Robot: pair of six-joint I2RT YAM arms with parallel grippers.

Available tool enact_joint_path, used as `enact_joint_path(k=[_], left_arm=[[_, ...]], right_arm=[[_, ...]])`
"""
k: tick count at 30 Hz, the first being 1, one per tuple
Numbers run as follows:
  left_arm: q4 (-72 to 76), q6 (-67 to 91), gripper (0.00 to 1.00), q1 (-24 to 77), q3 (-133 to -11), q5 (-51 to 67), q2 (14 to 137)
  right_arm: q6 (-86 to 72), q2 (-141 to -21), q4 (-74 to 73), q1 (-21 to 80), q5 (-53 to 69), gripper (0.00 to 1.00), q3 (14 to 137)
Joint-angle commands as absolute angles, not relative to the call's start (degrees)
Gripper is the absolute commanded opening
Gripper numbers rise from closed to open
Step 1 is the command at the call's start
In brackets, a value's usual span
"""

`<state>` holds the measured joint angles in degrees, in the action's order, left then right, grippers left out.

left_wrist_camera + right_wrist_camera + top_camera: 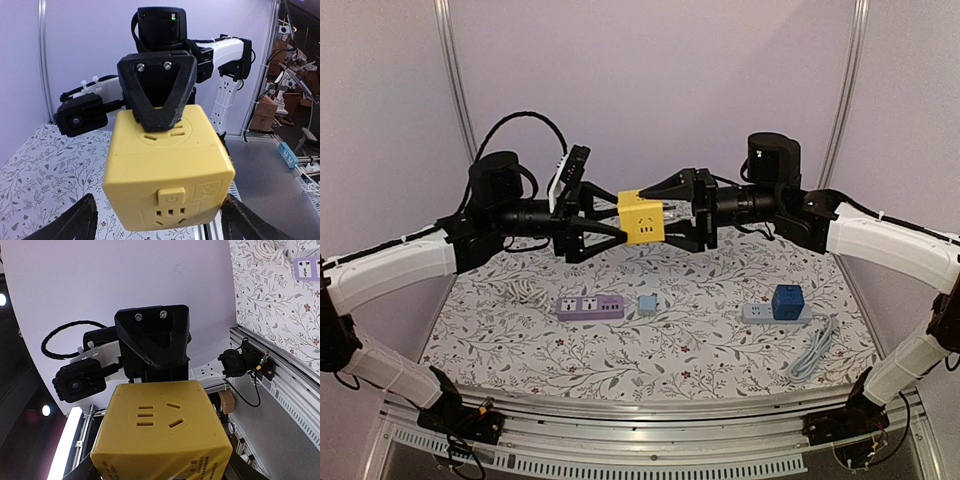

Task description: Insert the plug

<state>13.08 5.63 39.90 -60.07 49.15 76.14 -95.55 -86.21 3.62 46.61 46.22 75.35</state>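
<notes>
As cube [641, 218] hovers, floral tablecloth [700, 340], lilac walls [650, 80]

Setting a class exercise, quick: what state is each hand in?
Left hand: open, straddling the yellow plastic cube socket.
Right hand: closed on it.

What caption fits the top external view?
Right gripper holds a yellow cube socket aloft; open left gripper flanks it.
</notes>
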Motion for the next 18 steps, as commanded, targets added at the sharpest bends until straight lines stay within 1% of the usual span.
enact_joint_path(k=[1, 10, 18], left_arm=[[16.6, 8.5, 0.84, 40.9, -61.2, 50.0, 77.2], [20.9, 13.8, 0.76, 41.5, -60.7, 50.0, 78.5], [24.2, 16.0, 0.68, 41.8, -59.3, 47.8, 78.9]], right_arm=[[-95.4, -86.0, 6.8, 47.2, 46.0, 0.00, 77.0], [-94.8, -86.9, 7.2, 47.3, 46.6, 0.00, 77.3], [-94.5, -87.6, 7.8, 47.3, 46.7, 0.00, 77.3]])
